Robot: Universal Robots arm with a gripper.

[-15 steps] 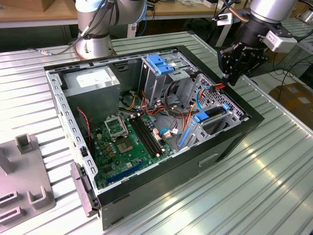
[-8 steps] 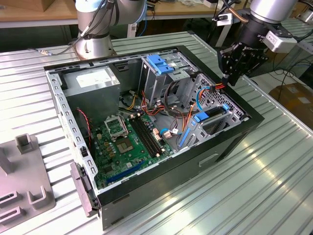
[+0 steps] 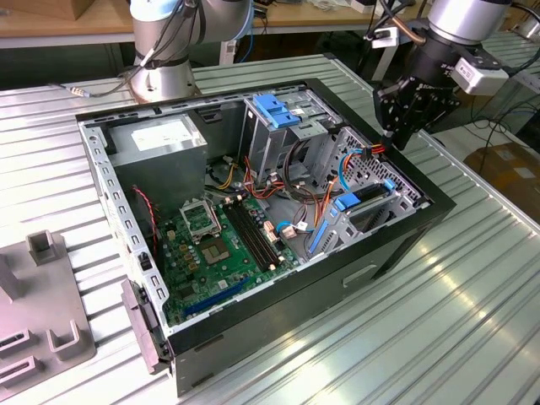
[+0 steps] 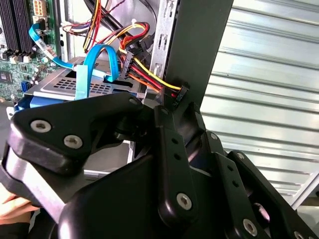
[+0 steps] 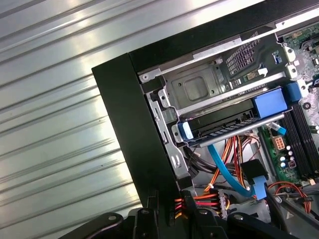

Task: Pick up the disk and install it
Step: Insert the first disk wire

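- The ribbed silvery metal bench (image 3: 439, 337) fills the exterior view from edge to edge, carrying everything.
- On it lies the open black desktop computer case (image 3: 396, 245), its insides facing up.
- The grey-and-black robot arm (image 3: 460, 25) comes in at the exterior view's right. A second arm's round silver base (image 3: 160, 80) stands behind the case at the left.
- The exterior view alone gives us a grey block fixture (image 3: 46, 325) on the bench at the left.
- It also takes in the big grey metal box with a white sticker (image 3: 156, 139) and the green motherboard (image 3: 219, 245).
- The black end effector (image 3: 394, 131) hangs over the case's side rim at the exterior view's right, above the drive cage. It is partly open.
- Here is the disk (image 5: 227, 124), a flat dark drive edged by blue plastic. In the first wrist view it sits edge-on inside the silver drive cage, just within the case wall, apart from the end effector.
- A bare blue plastic bracket (image 3: 283, 110) tops the rear cage.
- The second wrist view adds a flat light-blue cable (image 4: 99, 59) looping over perforated metal. The end effector's black links block much of the cage there.
- Red, yellow and orange wires (image 5: 234, 154) crowd below the disk, and their black plug (image 4: 179, 94) lies just beside the end effector.
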